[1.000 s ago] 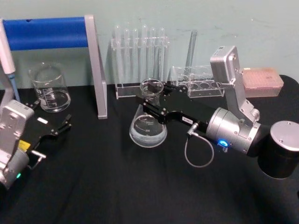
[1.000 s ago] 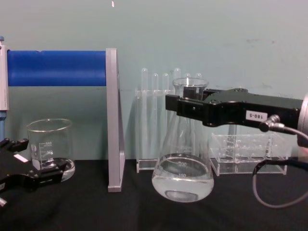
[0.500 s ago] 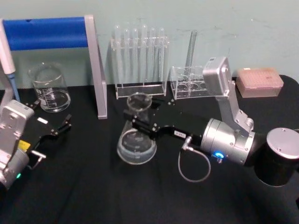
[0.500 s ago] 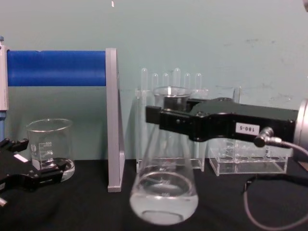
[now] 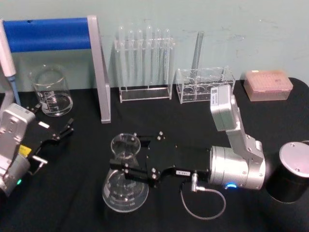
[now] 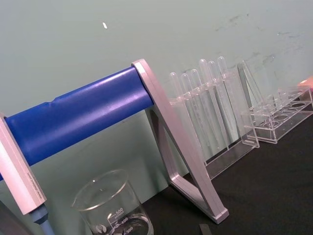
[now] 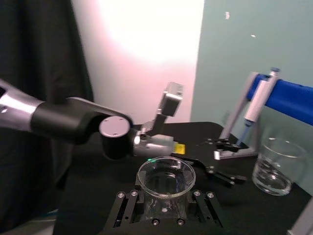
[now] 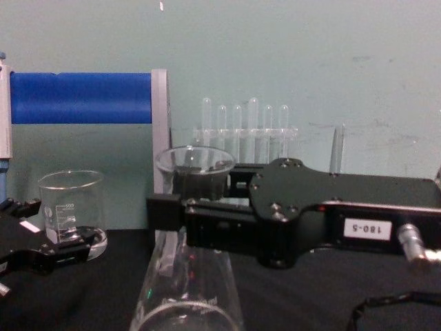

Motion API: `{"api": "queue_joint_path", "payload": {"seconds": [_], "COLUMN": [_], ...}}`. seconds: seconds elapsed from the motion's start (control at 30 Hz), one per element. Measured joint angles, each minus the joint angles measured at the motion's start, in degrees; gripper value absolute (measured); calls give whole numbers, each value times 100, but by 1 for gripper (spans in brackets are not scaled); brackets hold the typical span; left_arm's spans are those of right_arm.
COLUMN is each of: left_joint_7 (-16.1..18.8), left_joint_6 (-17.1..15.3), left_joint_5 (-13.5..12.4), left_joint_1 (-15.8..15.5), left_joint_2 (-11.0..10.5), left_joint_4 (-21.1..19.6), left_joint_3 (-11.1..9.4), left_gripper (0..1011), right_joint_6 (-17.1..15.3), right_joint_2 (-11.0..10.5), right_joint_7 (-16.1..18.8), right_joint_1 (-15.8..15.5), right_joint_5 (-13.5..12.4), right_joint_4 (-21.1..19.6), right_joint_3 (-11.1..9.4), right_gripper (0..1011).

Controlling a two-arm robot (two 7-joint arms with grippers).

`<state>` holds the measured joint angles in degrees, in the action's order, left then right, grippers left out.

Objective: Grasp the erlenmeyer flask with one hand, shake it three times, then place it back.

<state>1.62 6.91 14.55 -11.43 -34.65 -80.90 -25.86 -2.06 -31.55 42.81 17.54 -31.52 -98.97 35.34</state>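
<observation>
The erlenmeyer flask (image 5: 123, 193) is clear glass with a wide base and a little clear liquid. It hangs near the front middle of the black table. My right gripper (image 5: 126, 155) is shut on its neck, one black finger on each side. In the chest view the flask's rim (image 8: 195, 160) rises above the right gripper (image 8: 196, 198), close and large. From the right wrist view I look down into the flask (image 7: 166, 177) between the right gripper's fingers (image 7: 126, 208). My left gripper (image 5: 53, 118) rests open at the left near the beaker (image 5: 50, 92).
A blue bar on a grey upright (image 5: 99, 67) stands at the back left beside a pipette (image 5: 7, 53). A test tube rack (image 5: 145, 63), a second clear rack (image 5: 203, 84) and a pink box (image 5: 268, 84) line the back. The table (image 5: 72, 203) is black.
My right gripper has carried the flask from the back middle toward me and to the left, so it looms larger in the chest view. The left arm has not moved.
</observation>
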Motion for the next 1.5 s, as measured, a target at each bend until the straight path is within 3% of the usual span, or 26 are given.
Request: {"api": "queue_joint_path", "payload": {"seconds": [0.37, 0.57, 0.77, 1.23, 1.37, 1.5], "left_joint_7": [0, 0, 0, 0, 0, 0], "left_joint_6": [0, 0, 0, 0, 0, 0], "left_joint_5": [0, 0, 0, 0, 0, 0], "left_joint_1": [0, 0, 0, 0, 0, 0], "left_joint_2": [0, 0, 0, 0, 0, 0], "left_joint_4": [1, 0, 1, 1, 0, 0], "left_joint_3": [0, 0, 0, 0, 0, 0], "left_gripper": [1001, 1001, 1001, 1001, 1001, 1001], "right_joint_6": [151, 101, -49, -339, -389, -437], "right_joint_2": [-174, -86, 212, 1191, 1419, 1565], "right_joint_7": [186, -147, -971, -3292, -3773, -4040], "right_joint_1": [79, 137, 152, 66, 27, 13], "right_joint_5": [-85, -105, 2, 664, 780, 885], "right_joint_4": [-60, 70, 297, 927, 1022, 1077], "right_joint_3": [195, 191, -9, -736, -914, -1020], "right_gripper": [449, 449, 449, 449, 449, 449]}}
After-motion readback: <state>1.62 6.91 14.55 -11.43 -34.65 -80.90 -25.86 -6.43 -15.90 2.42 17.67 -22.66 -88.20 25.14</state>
